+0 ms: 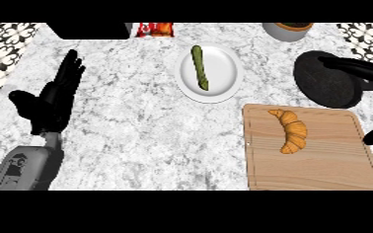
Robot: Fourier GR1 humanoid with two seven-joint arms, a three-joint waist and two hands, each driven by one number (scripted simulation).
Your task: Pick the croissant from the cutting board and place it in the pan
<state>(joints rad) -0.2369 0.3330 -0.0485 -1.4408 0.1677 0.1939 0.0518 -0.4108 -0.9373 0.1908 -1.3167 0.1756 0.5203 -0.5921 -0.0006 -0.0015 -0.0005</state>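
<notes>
A golden croissant (291, 130) lies on the wooden cutting board (313, 170) at the lower right, curved and pointing up-left. Just beyond the board's far right corner sits the black pan (326, 83). My left hand (55, 98) rests far to the left, open with fingers straight and pointing up, well apart from the board and holding nothing. At the right edge only black fingers of my right hand (369, 137) show, over the pan and a small tip beside the board; the remainder is out of view.
A white plate (226, 76) at the top middle holds a long green vegetable (200, 68). A grey pot (287, 30) stands at the top right, a black box (91, 30) and a red packet (156, 28) at the top left. Bare marble counter lies between the left hand and the board.
</notes>
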